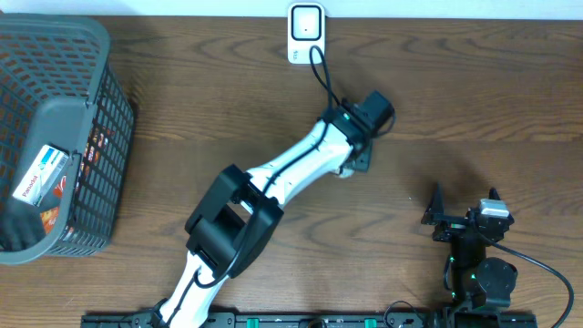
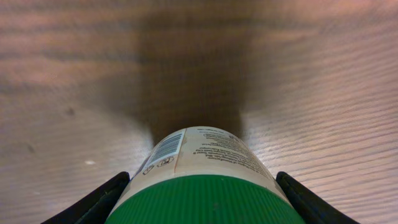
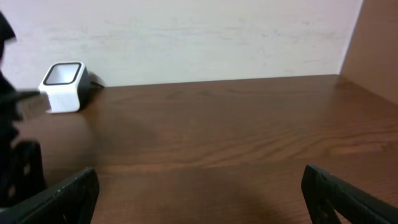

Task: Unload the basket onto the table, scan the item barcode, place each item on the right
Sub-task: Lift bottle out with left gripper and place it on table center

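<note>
Two arms stand at our surface [image 1: 474,100]: the left jaws grip a green-capped jar [image 2: 202,171], its barcode [image 2: 165,149] showing, near the scanner [image 1: 305,32]; the right jaws stand wide open, empty, well apart.

I see a dark brown wood-grain table [image 1: 474,91] filling my overhead view. From the right wrist, a pale, faintly streaked wall [image 3: 217,37] rises behind its far edge, with a brown panel [image 3: 380,43] at right.
</note>
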Robot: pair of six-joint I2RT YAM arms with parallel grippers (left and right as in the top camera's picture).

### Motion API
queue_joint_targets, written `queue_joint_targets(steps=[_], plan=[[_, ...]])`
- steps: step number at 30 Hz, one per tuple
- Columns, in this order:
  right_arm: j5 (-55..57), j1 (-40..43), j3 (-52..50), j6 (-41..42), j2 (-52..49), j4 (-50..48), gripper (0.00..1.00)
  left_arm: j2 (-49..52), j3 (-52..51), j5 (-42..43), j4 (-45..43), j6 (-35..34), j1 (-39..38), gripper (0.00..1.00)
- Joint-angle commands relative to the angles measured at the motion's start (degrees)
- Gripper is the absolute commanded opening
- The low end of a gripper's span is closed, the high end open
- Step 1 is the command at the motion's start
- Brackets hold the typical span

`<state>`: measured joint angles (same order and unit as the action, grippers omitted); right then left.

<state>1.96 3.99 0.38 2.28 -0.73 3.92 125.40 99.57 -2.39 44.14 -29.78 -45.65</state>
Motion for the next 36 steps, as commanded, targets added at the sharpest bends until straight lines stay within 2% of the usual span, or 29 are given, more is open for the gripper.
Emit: queue_joint_targets(steps=[1,4,8,9,13,16,20,24,28,32,36], plan=[[0.09,-0.33,-0.07,-0.66,0.35,0.17,0.99,-0.17,-2.93,-3.93,-1.11,-3.21,-1.36,0.66],[0.09,-0.33,-0.07,-0.66,0.35,0.17,0.99,-0.20,-3.78,-4.81,-1.38,-3.32,-2.29,0.73],[0.09,-0.33,-0.07,-0.66,0.35,0.17,0.99,-1.97,-3.37,-4.70,-1.09,-2.08,-2.10,0.94],[0.09,-0.33,-0.07,-0.66,0.35,0.17,0.99,-3.13,-2.99,-4.68,-0.83,-1.75,-2.05,0.96],[0.09,-0.33,-0.07,-0.66,0.35,0.17,0.99,-10.32,-0.26,-4.28,1.70,1.57,-2.05,0.99],[0.09,-0.33,-0.07,-0.66,0.35,0.17,0.99,-18.97,3.39,-4.83,3.82,6.51,-1.22,1.00],[0.09,-0.33,-0.07,-0.66,0.35,0.17,0.99,-31.17,9.49,-10.64,8.83,9.81,5.03,1.00],[0.09,-0.33,-0.07,-0.66,0.35,0.17,0.99,-41.81,15.87,-11.74,16.15,10.64,22.49,1.00],[0.09,-0.33,-0.07,-0.68,0.35,0.17,0.99,-48.15,17.55,-7.98,19.82,10.43,48.41,1.00],[0.09,-0.33,-0.07,-0.66,0.35,0.17,0.99,-47.63,17.44,3.13,22.14,10.47,72.08,1.00],[0.09,-0.33,-0.07,-0.66,0.35,0.15,0.99,-42.40,15.85,11.06,25.44,9.22,84.41,1.00]])
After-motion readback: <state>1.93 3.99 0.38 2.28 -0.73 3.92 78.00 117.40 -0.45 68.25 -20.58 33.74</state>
